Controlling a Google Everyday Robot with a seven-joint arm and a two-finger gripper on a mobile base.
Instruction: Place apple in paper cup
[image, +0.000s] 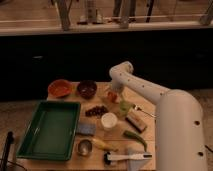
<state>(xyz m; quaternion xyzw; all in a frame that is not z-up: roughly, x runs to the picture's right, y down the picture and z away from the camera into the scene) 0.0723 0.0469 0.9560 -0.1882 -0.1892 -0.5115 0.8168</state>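
Observation:
The apple (111, 96) is a small red-orange fruit at the back middle of the wooden table (150, 145). My gripper (110, 92) hangs down from the white arm (137, 87) right at the apple, on or just above it. The paper cup (109, 121) is a small white cup standing upright in the middle of the table, a short way in front of the apple and apart from the gripper.
An orange bowl (60, 88) and a dark bowl (87, 89) stand at the back left. A green tray (50, 129) fills the left side. A metal cup (84, 147), a blue sponge (86, 129), a banana (102, 144), a green pepper (135, 137) and a white brush (127, 157) lie at the front.

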